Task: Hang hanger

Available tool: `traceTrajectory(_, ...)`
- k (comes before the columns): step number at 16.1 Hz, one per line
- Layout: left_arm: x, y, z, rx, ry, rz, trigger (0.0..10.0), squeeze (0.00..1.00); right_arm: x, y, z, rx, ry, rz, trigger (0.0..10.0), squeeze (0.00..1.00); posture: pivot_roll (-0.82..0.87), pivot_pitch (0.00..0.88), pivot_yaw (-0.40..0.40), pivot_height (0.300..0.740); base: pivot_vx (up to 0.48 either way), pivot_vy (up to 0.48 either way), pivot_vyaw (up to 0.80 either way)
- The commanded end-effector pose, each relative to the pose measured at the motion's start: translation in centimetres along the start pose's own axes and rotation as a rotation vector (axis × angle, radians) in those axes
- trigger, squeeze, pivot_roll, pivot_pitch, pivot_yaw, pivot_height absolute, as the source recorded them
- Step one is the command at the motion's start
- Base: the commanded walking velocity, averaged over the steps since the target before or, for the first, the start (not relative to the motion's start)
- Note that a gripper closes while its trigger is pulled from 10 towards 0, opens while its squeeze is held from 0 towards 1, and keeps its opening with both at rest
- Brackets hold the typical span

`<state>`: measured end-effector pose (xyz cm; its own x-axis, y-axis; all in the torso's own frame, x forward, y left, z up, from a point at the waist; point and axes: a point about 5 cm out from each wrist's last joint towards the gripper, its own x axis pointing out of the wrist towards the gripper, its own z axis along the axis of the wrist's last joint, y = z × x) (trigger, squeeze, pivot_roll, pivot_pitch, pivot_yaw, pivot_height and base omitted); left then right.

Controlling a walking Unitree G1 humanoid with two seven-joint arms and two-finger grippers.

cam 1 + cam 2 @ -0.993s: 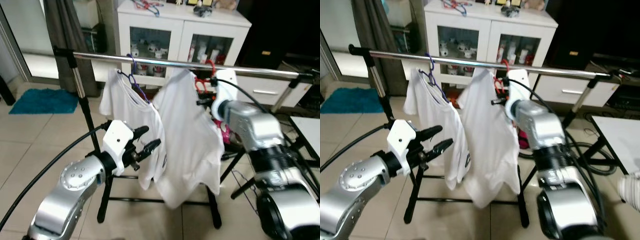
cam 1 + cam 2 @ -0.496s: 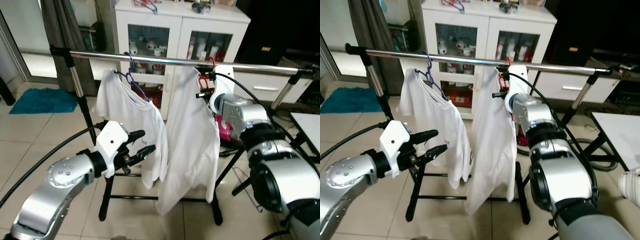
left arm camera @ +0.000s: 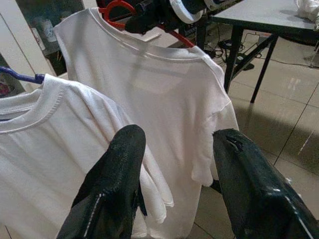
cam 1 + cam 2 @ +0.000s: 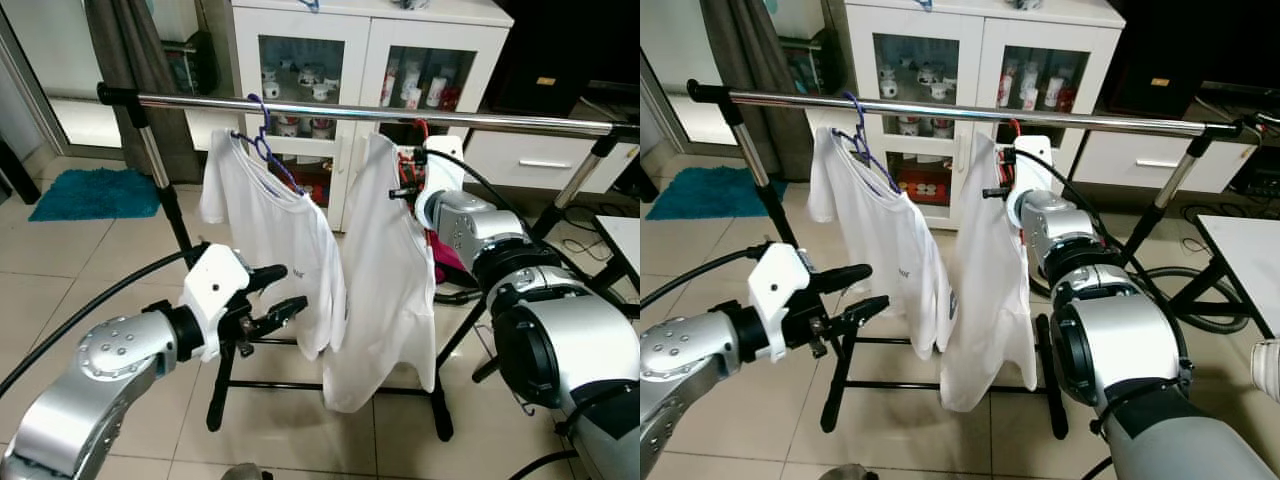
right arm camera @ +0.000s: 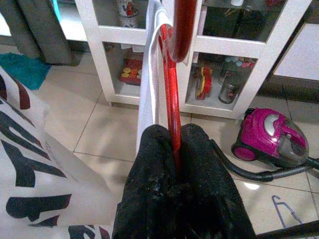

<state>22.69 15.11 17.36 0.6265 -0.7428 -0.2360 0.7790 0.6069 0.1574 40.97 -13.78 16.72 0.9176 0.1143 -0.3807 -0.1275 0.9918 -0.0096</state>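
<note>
Right wrist view: black fingers (image 5: 149, 164) of the right gripper (image 5: 175, 149) clamp the red hanger (image 5: 173, 107), steadying its white shirt (image 4: 385, 270) under the rail (image 4: 330, 108); the left gripper (image 3: 174, 174), out of this view, waits spread by the shirt on the purple hanger.

The right gripper (image 5: 174, 144), raised beside the rail (image 4: 520, 121) a second ago with the red hanger (image 5: 172, 99) pinched between its fingers, now sits lower under the rail, and the hanger's hook (image 4: 420, 127) is at the rail. The white shirt on the red hanger (image 4: 385, 270), bunched and swung out to the right a second ago, now hangs straight and narrow. The left gripper (image 4: 268, 296) holds roughly where it was before, fingers apart, short of the shirt on the purple hanger (image 4: 275, 225). The camera itself has shifted, so the whole rack sits a little differently in view.
</note>
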Motion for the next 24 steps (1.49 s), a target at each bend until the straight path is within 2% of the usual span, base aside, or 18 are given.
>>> traceTrajectory(1, -0.4, -0.2, 0.2, -0.006, -0.005, 0.017, 10.0, 0.0, -0.2, 0.0, 2.4, -0.019, -0.112, 0.011, 10.0, 0.0, 0.16, 0.084, -0.054, 0.74, 0.0, 0.0, 0.0)
traceTrajectory(3, -0.6, -0.4, 0.0, -0.023, -0.002, 0.039, 10.0, 0.0, -0.2, 0.1, 2.2, -0.031, -0.154, 0.025, 10.0, 0.0, 0.16, 0.094, -0.062, 0.74, 0.0, 0.0, 0.0)
traceTrajectory(5, -0.7, -0.8, -0.1, -0.035, -0.011, 0.05, 10.0, 0.0, -0.4, 0.2, 1.9, -0.008, -0.253, 0.036, 10.0, 0.0, 0.15, 0.117, -0.065, 0.74, 0.0, 0.0, 0.0)
traceTrajectory(8, -0.4, -0.8, 0.5, -0.034, -0.034, 0.041, 10.0, 0.0, -0.6, 0.6, 2.7, 0.031, -0.331, 0.044, 10.0, 0.0, 0.13, 0.153, -0.055, 0.74, 0.0, 0.0, 0.0)
traceTrajectory(11, -0.3, -0.3, 1.6, 0.008, -0.039, -0.002, 10.0, 0.0, -0.6, 1.2, 5.0, 0.012, -0.305, 0.009, 10.0, 0.0, 0.14, 0.201, -0.041, 0.74, 0.0, 0.0, 0.0)
traceTrajectory(15, -0.7, 0.6, 2.6, 0.047, -0.043, 0.003, 10.0, 0.0, -0.7, 1.5, 6.3, 0.038, -0.275, -0.015, 10.0, 0.0, 0.16, 0.217, -0.047, 0.74, 0.0, 0.0, 0.0)
traceTrajectory(18, -1.2, 0.4, 2.7, 0.058, -0.022, -0.011, 10.0, 0.0, -0.5, 2.1, 6.0, -0.021, -0.165, 0.008, 10.0, 0.0, 0.16, 0.204, -0.059, 0.74, 0.0, 0.0, 0.0)
traceTrajectory(21, -1.1, 0.2, 2.8, 0.059, -0.037, -0.013, 10.0, 0.0, -0.5, 2.1, 5.3, -0.036, -0.123, 0.041, 10.0, 0.0, 0.16, 0.177, -0.067, 0.74, 0.0, 0.0, 0.0)
traceTrajectory(22, -0.9, 0.2, 2.9, 0.059, -0.057, -0.013, 10.0, 0.0, -0.5, 1.8, 5.2, -0.028, -0.125, 0.043, 10.0, 0.23, 0.15, 0.161, -0.068, 0.74, 0.0, 0.0, 0.0)
traceTrajectory(23, -0.8, 0.2, 3.1, 0.059, -0.076, -0.01, 10.0, 0.0, -0.5, 1.6, 5.2, -0.019, -0.13, 0.043, 10.0, 0.71, 0.14, 0.147, -0.068, 0.74, 0.0, 0.0, 0.0)
traceTrajectory(24, -0.6, 0.3, 3.3, 0.057, -0.106, 0.009, 10.0, 0.0, -0.6, 1.4, 5.5, -0.018, -0.154, 0.054, 10.0, 1.0, 0.14, 0.133, -0.065, 0.74, 0.0, 0.0, 0.0)
